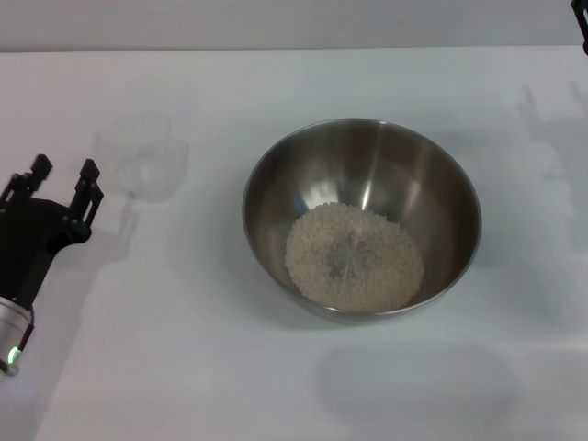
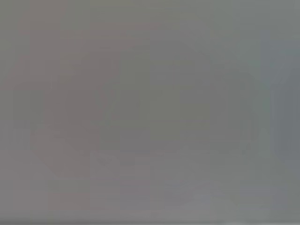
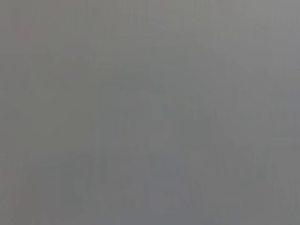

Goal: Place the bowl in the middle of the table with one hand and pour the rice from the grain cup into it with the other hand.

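Head view first: you've got the bowl (image 1: pixel 361 219) sitting pretty much mid-desk (image 1: pixel 184 367), and the rice (image 1: pixel 354 256) is already heaped in its bottom, a pale, grainy mound against that shiny curved steel. The grain cup (image 1: pixel 145 168) stands on the desk well to the left of the bowl, clear, faintly frosted plastic, looks empty, hard to pick out against the white top. Your left gripper (image 1: pixel 62 180) is just beside the cup, not touching it, fingers apart with nothing between them. The right gripper (image 1: pixel 582 18) only pokes in at the far top corner, so I can't tell what its fingers are doing.

To me this looks like the wrap-up, so if you pull the left arm away, go straight back and keep clear of the cup. It's light and slick-looking, so I'd guess a nudge could tip it over.

Left wrist view: flat grey, nothing to read there.

Right wrist view: same deal, just a grey blur.
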Motion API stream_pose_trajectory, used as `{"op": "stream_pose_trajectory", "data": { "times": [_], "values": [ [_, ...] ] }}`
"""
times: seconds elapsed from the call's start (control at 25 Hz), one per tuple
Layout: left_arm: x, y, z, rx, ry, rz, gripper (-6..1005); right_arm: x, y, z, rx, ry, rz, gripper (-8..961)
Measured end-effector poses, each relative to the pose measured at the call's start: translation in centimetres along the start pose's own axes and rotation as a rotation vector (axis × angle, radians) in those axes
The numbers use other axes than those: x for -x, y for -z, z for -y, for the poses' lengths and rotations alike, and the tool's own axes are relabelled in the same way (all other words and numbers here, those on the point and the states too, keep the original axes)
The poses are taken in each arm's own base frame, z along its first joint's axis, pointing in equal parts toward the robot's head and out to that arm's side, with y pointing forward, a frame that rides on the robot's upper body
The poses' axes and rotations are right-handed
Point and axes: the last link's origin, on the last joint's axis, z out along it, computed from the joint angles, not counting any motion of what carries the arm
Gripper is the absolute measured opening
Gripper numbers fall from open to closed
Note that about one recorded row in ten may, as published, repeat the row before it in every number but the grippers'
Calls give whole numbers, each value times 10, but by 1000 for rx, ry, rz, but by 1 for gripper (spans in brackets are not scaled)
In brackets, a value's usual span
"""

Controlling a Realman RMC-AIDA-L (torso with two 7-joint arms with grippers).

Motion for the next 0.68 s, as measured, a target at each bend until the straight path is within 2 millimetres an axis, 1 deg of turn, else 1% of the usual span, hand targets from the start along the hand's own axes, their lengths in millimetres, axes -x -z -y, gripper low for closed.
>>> {"op": "stream_pose_trajectory", "data": {
  "times": [0.16,0.24,0.28,0.44,0.48,0.6,0.64,0.68],
  "values": [
    [-13,6,-2,0,17,-97,638,-7,8,1,-2,-6,-41,698],
    [-18,6,-2,-8,24,-133,674,-14,11,-1,6,-23,-81,698],
    [-18,6,-1,-12,26,-140,691,-14,11,-1,6,-23,-81,698],
    [-19,7,1,-18,23,-139,763,-21,11,1,9,-121,-139,698],
    [-19,7,2,-18,23,-140,781,-21,11,1,9,-121,-139,698],
    [-22,2,2,-18,25,-158,834,-27,7,-4,49,-120,-188,698],
    [-26,-4,0,-12,27,-173,834,-29,4,-8,70,-114,-210,698],
    [-26,-4,0,-12,27,-173,834,-29,4,-8,70,-114,-210,698]
  ]
}}
